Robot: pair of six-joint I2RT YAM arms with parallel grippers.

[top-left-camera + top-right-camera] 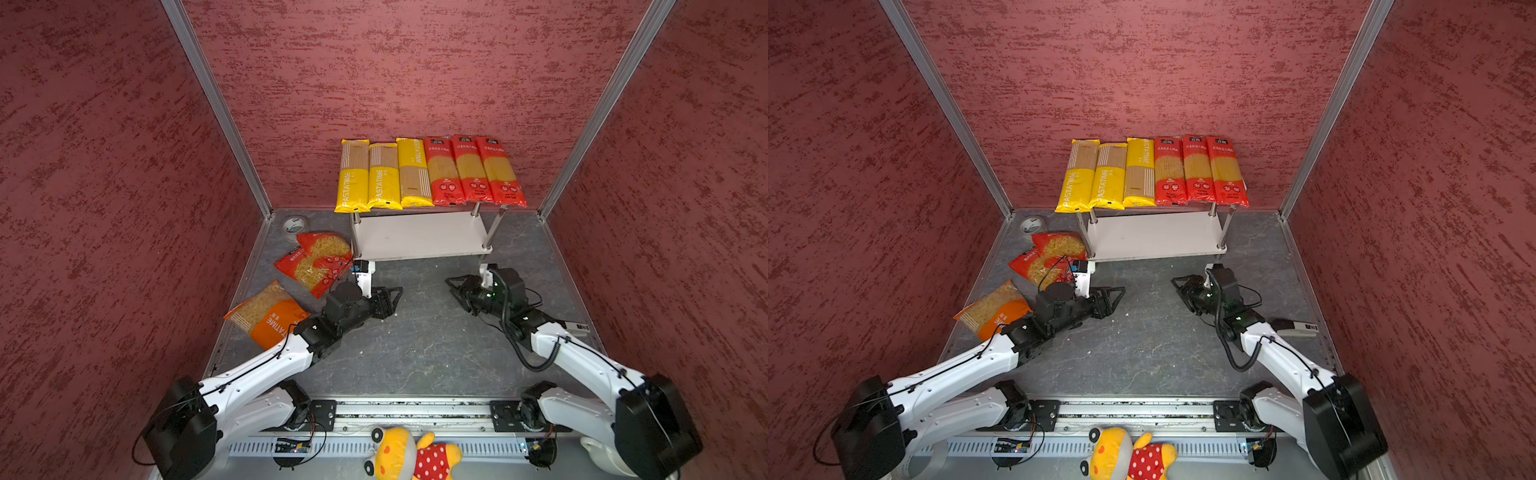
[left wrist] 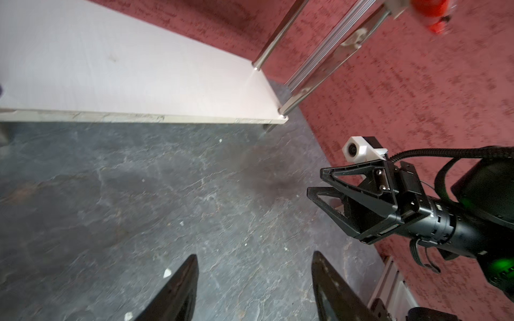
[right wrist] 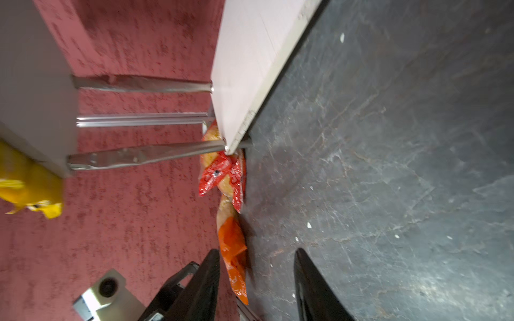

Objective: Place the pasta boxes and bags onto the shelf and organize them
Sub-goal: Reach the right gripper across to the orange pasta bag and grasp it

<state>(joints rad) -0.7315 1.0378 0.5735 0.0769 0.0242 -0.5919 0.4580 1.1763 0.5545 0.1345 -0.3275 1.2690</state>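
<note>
Left gripper and right gripper half-open, both empty.

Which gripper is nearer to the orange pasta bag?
Left. The left gripper hangs a little right of the orange pasta bag; the right gripper is farther right, past the middle.

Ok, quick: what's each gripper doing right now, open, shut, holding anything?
Left gripper: open, holding nothing.
Right gripper: open, holding nothing.
</note>
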